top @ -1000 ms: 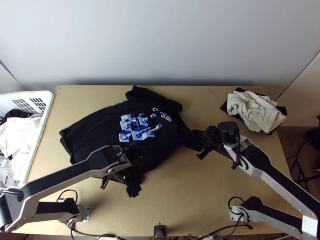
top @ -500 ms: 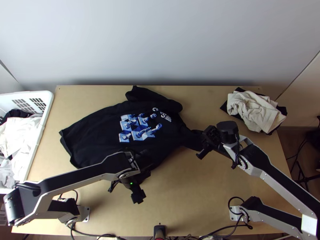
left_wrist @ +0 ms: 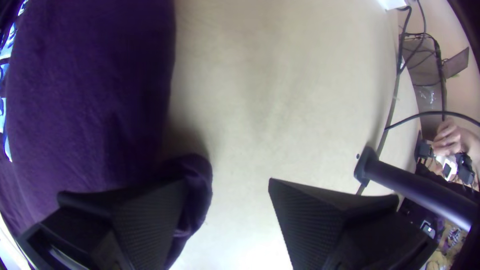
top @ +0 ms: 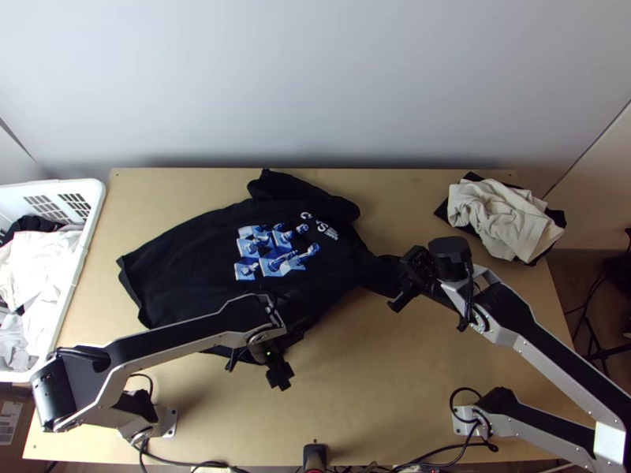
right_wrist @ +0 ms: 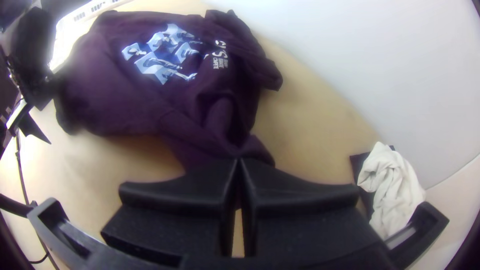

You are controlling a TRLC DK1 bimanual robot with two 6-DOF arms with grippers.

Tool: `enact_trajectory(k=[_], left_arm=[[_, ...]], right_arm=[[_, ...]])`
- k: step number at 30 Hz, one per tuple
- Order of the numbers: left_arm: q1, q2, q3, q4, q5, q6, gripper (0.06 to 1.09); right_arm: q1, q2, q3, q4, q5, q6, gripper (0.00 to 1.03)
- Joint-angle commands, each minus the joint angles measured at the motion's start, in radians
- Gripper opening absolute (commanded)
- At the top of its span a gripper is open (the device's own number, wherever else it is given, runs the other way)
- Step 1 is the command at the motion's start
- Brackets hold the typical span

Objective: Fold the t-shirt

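Note:
A black t-shirt (top: pixel 197 260) with a blue chess print lies spread with rumples across the table's left and middle. Over its near edge is my left gripper (top: pixel 280 377); in the left wrist view the left gripper (left_wrist: pixel 227 200) stands open, one finger over the dark cloth (left_wrist: pixel 90 95) and the other over bare wood. At the shirt's right end, by a sleeve, is my right gripper (top: pixel 404 293). From the right wrist, the right gripper (right_wrist: pixel 239 172) is shut on the sleeve of the shirt (right_wrist: pixel 130 100), whose cloth runs up bunched to the fingertips.
A white basket (top: pixel 87 229) of clothes stands at the left edge. Beige and black cloths (top: pixel 505 221) lie piled at the back right. Cables and a short black post (top: pixel 315 456) line the near edge. In the left wrist view a person's hand (left_wrist: pixel 447 140) shows beyond the table.
The left arm has moved a little to the right along the shirt's near edge, uncovering more of the shirt's left part. The right arm has kept still.

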Motion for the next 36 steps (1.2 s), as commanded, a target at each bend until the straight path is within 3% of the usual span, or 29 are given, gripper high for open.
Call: enact_trajectory(k=[1,5,6,8,10,19,28,36], left_arm=[[0.030,0.038,-0.003,0.017,-0.006,0.006,0.75],[0.034,0.041,-0.014,0.047,-0.006,0.010,0.57],[0.036,0.039,-0.015,0.057,-0.005,0.016,0.50],[0.036,0.041,-0.015,0.080,0.008,0.051,0.25],[0.036,0.041,-0.012,0.082,0.008,0.057,0.13],[0.129,-0.085,0.120,-0.041,0.009,0.060,0.09],[0.453,-0.232,0.436,-0.251,0.009,0.143,0.09],[0.732,-0.306,0.696,-0.314,0.009,0.189,0.09]], right_arm=[[-0.001,0.004,0.005,0.001,0.000,-0.002,0.03],[-0.003,0.004,0.010,-0.001,0.000,0.000,0.03],[-0.004,0.004,0.012,-0.001,0.000,0.000,0.03],[-0.004,0.002,0.013,-0.001,0.000,0.000,0.03],[-0.006,0.002,0.013,-0.002,0.001,-0.002,0.03],[-0.044,-0.009,0.078,-0.035,0.001,-0.017,0.03],[-0.168,-0.032,0.239,-0.116,0.001,-0.048,0.03],[-0.288,-0.076,0.417,-0.206,0.000,-0.055,0.03]])
